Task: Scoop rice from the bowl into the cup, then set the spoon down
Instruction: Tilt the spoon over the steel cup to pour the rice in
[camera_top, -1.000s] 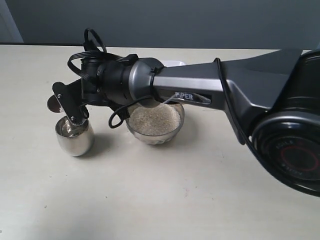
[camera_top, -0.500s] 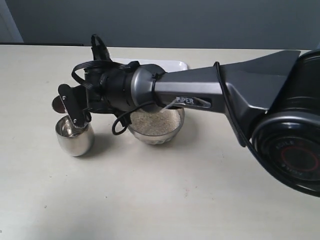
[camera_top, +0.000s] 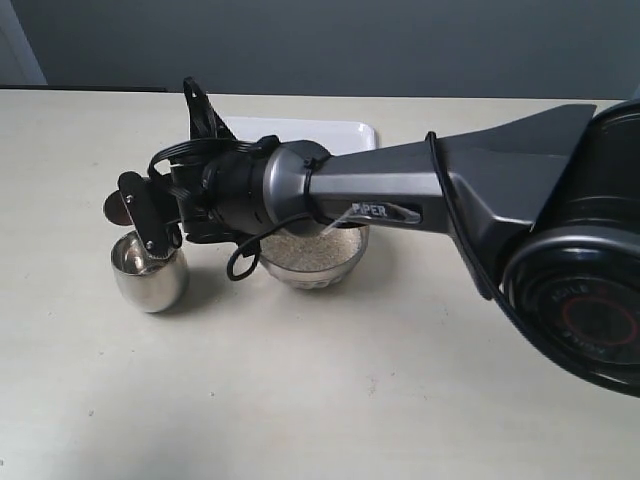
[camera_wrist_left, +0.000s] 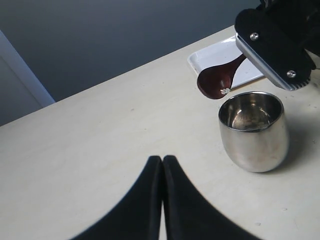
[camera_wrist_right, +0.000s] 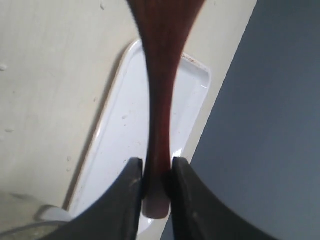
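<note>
The right fingers (camera_wrist_right: 131, 200) clamp the spoon (camera_wrist_left: 215, 82); its head hangs just beside the cup (camera_wrist_left: 254, 131) rim, a little rice (camera_wrist_left: 225, 90) clinging. Centre it over the cup mouth and tip fully. The left fingers (camera_wrist_left: 145, 200) are pressed together, empty.

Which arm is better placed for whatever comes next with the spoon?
Right, probably: the right gripper clamps the spoon by the cup; the left gripper is shut, empty and farther off.

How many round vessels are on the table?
2: the cup at left, beside the spoon; the bowl right of it, partly hidden under the arm.
</note>
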